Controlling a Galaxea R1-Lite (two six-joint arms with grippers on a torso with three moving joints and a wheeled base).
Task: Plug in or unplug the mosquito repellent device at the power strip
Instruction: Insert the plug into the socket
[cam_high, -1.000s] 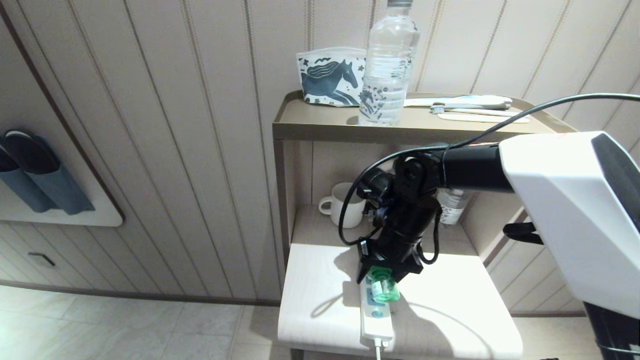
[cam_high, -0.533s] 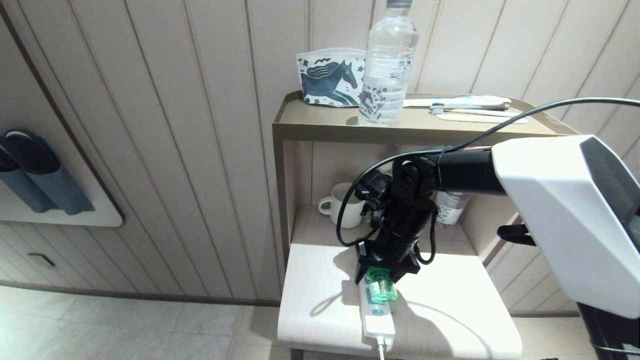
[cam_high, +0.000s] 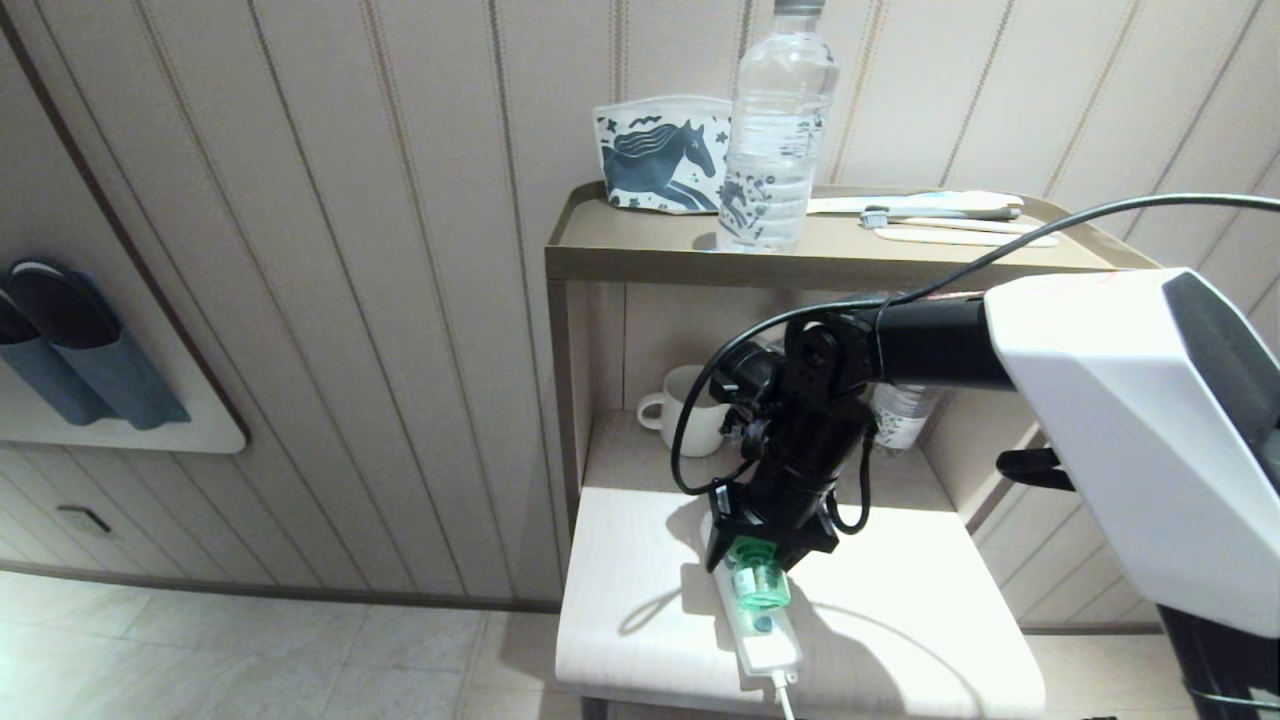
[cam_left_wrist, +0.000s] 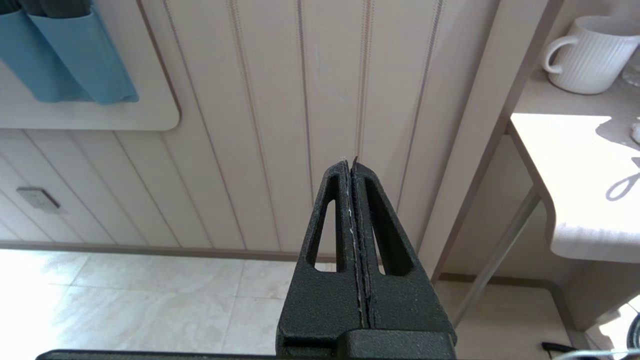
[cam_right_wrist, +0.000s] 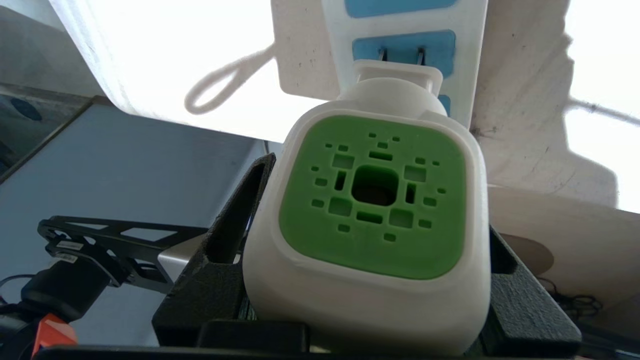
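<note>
power strip (cam_high: 762, 622) has swung; right gripper (cam_high: 765, 560) grips mosquito repellent device (cam_high: 758, 585).

Upper shelf: tan tray-edged top board (cam_high: 640, 258) bearing a white horse-print pouch (cam_high: 663, 153), a clear plastic water bottle (cam_high: 775, 130), and a toothbrush (cam_high: 940, 212).
Lower shelf: pale wood-grain board (cam_high: 900, 640) bearing a white ribbed mug (cam_high: 690, 410), a second small clear bottle (cam_high: 903, 414), and the long flat white power strip (cam_high: 762, 630).
</note>
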